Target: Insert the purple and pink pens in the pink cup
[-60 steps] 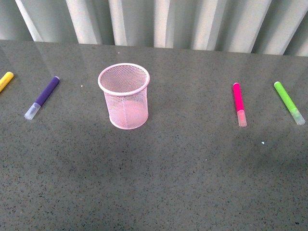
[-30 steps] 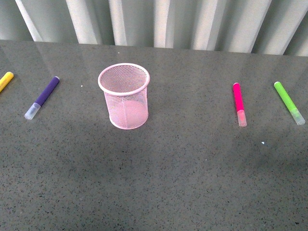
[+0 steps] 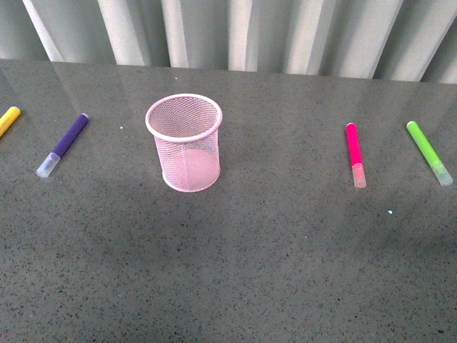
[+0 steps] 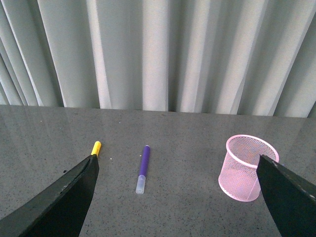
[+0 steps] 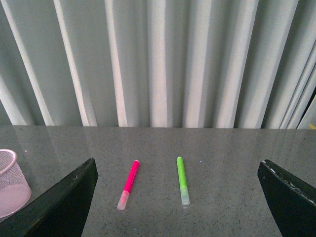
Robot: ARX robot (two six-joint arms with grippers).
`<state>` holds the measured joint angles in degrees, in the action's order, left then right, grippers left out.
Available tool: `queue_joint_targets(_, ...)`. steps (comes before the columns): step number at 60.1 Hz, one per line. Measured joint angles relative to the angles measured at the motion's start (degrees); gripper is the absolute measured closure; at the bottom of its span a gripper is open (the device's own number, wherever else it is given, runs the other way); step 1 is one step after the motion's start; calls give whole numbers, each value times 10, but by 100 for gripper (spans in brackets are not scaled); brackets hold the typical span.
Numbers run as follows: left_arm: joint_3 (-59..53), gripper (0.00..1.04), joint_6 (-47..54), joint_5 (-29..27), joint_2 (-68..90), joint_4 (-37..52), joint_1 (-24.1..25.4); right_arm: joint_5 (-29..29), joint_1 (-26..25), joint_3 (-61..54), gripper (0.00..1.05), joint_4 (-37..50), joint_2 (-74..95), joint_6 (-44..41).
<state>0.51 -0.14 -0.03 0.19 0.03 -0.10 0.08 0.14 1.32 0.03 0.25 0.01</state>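
Outside the pink cup [image 3: 187, 163] lie purple pen [image 3: 66, 141] and pink pen [image 3: 353, 152] (left gripper [image 4: 177, 160], right gripper [image 5: 177, 161] gaping)

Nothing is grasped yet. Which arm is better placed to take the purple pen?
Left. The purple pen lies left of the pink cup, and the left wrist view shows it ahead of the open left gripper; the right wrist view does not show it.

Pale pink wire-mesh cup [image 3: 189, 158], smooth plastic purple pen [image 3: 69, 137] and pink pen [image 3: 352, 145], speckled, faintly glossy stone-like table [image 3: 250, 271].
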Motion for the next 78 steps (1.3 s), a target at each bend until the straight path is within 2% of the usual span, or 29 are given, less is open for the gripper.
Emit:
queue_joint_targets(32, 0, 7, 0, 0, 0, -1, 0, 0, 0, 0, 7, 0, 0, 0)
queue_joint_targets(35, 12, 7, -39, -81, 19, -49, -24, 0, 0, 0, 7, 0, 0, 0)
queue_joint_targets(37, 14, 7, -64, -115, 37, -63, -32, 0, 0, 0, 7, 0, 0, 0)
queue_joint_targets(40, 16, 7, -80, -114, 56, -65, -32, 0, 0, 0, 7, 0, 0, 0)
queue_joint_targets(49, 57, 7, -126, -62, 181, -15, -19, 0, 0, 0, 7, 0, 0, 0)
queue_joint_targets(51, 76, 7, -146, -22, 228, 5, -12, 0, 0, 0, 7, 0, 0, 0)
queue_joint_targets(57, 144, 7, -156, 13, 368, 50, -18, 0, 0, 0, 7, 0, 0, 0)
queue_joint_targets(62, 225, 7, -138, 2, 494, 24, -33, 0, 0, 0, 7, 0, 0, 0)
queue_joint_targets(68, 369, 7, -87, 17, 691, -57, -43, 0, 0, 0, 7, 0, 0, 0)
queue_joint_targets(78, 500, 7, -24, 62, 829, -94, -37, 0, 0, 0, 7, 0, 0, 0)
